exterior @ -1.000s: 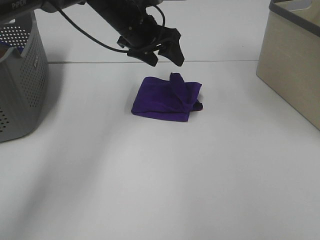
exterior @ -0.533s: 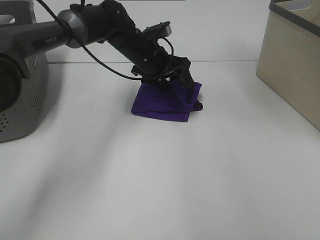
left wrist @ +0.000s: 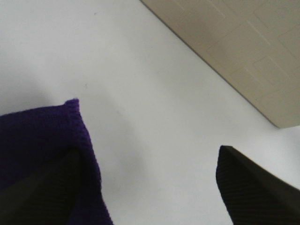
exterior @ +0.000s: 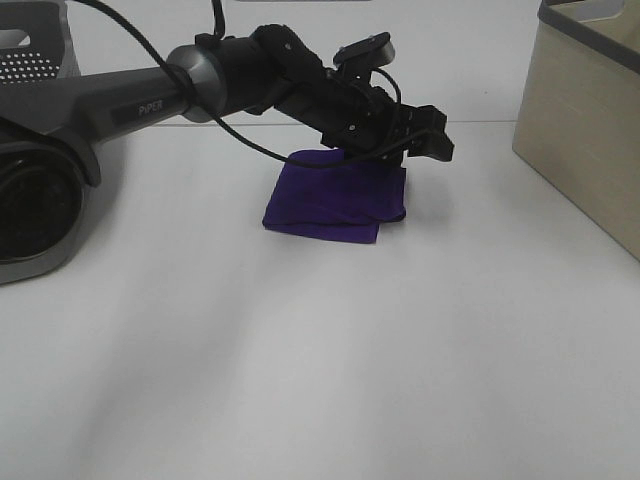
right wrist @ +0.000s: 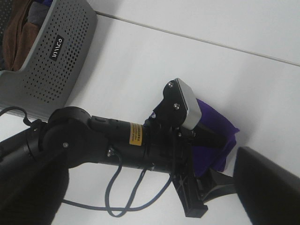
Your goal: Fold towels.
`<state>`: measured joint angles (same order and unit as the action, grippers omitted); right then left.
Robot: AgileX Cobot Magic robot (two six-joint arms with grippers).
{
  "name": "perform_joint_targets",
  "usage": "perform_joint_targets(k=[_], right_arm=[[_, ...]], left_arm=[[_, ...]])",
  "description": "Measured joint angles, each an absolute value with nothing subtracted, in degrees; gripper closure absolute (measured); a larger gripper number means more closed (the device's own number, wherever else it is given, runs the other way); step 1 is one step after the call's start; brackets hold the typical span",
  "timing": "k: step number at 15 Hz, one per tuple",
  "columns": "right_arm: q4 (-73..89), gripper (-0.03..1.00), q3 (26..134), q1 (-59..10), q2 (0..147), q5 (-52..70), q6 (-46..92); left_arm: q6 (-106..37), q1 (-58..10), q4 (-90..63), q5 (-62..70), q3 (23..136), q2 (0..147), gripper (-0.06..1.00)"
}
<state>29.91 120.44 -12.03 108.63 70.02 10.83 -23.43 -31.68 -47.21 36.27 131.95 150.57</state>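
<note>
The deep purple towel (exterior: 325, 200) lies folded into a small pad on the white table, at mid-back. My left gripper (exterior: 418, 142) reaches across from the left and sits low at the towel's far right corner, jaws open. In the left wrist view one finger (left wrist: 42, 192) rests on the towel (left wrist: 37, 136) and the other finger (left wrist: 253, 187) is over bare table. The right wrist view looks down on the left arm (right wrist: 93, 140) and the towel (right wrist: 213, 124). My right gripper (right wrist: 150, 201) hangs high above, open and empty, out of the exterior view.
A grey perforated basket (exterior: 25, 65) stands at the far left, partly behind the left arm; it holds brown cloth (right wrist: 18, 28). A beige fabric box (exterior: 590, 130) stands at the right edge and also shows in the left wrist view (left wrist: 234, 42).
My left gripper has come down from above the towel and moved right to its far right corner. The raised flap on the towel's right side now lies flatter.
</note>
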Motion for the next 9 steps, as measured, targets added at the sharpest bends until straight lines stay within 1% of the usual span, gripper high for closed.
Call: perform_joint_targets(k=[2,6,9], right_arm=[[29.9,0.05,120.4,-12.0,107.8,70.0,10.8],[29.9,0.05,120.4,-12.0,104.8,70.1,10.8],[29.9,0.05,120.3,-12.0,101.3,70.1,10.7]], left_arm=[[-23.7,-32.5,-48.5,34.1,132.0,151.7,0.22],[-24.9,-32.5,-48.7,33.9,132.0,152.9,0.22],[-26.8,-32.2,-46.9,37.9,134.6,151.2,0.22]])
